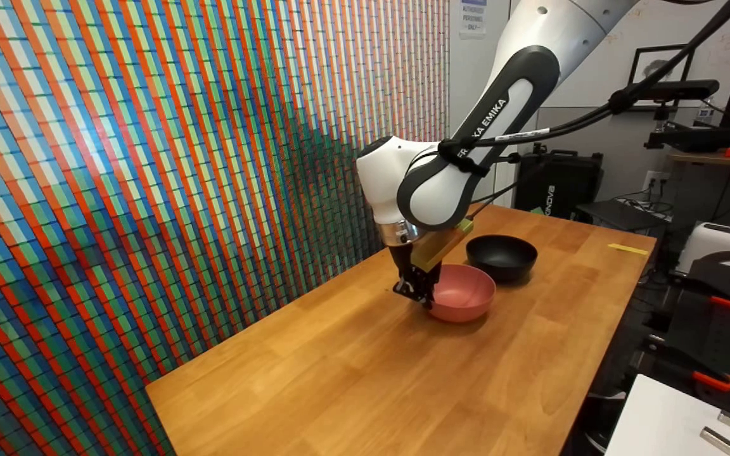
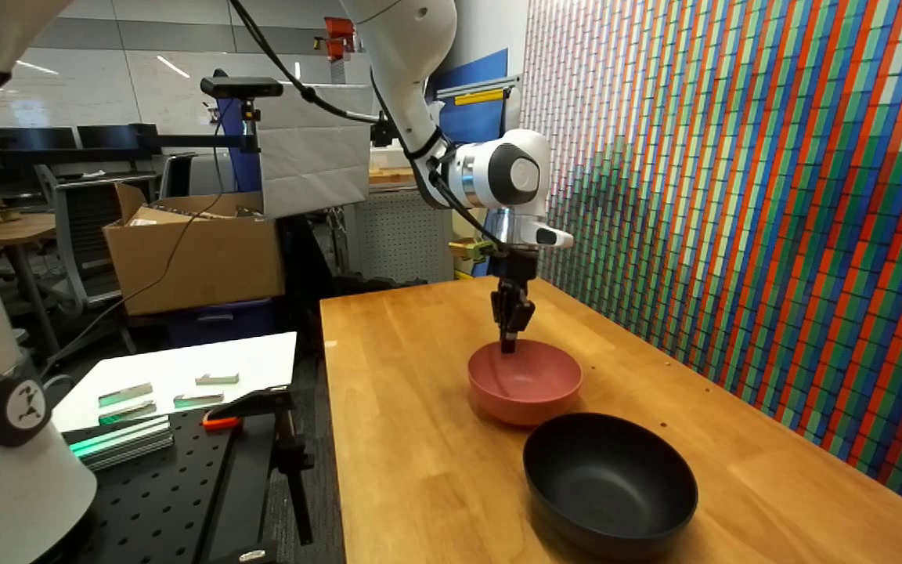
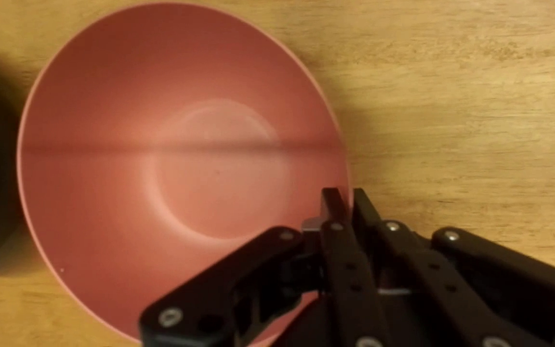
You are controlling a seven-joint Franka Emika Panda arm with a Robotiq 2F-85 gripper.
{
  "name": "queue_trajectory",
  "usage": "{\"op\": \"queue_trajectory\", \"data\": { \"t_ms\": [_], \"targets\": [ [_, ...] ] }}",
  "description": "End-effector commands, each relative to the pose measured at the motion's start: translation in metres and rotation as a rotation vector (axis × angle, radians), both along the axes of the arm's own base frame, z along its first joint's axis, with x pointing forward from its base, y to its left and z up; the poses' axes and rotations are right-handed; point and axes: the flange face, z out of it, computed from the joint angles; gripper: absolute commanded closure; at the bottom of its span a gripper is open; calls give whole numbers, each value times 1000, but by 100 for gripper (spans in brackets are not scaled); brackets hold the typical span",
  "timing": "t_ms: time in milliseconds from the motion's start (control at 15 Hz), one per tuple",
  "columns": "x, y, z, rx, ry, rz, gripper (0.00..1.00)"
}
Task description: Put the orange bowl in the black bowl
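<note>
At the left of the first exterior view, a colourful wall runs along a wooden table. Next comes the claw, pointing down, its fingers pinched on the rim of the orange bowl, one finger inside it, one outside. The orange bowl shows just right of the claw. Farther right, close beside it, the black bowl stands upright on the table.

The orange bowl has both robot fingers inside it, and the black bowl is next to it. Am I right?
Not quite: one finger is inside the orange bowl, but the other finger is outside it, as the wrist view shows. The black bowl is next to it, as you said.
</note>
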Motion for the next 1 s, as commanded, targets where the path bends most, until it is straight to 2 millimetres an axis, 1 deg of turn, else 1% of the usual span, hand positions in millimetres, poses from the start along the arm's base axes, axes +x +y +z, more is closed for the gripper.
{"op": "queue_trajectory", "data": {
  "t_ms": [0,200,267,467,933],
  "targets": [
    [10,-5,2,-1,7,0,92],
    [14,-15,2,4,8,-17,89],
    [14,-17,2,5,6,-21,89],
    [20,-14,36,-1,-23,-33,91],
    [31,-2,106,21,-107,-28,90]
  ]
}}
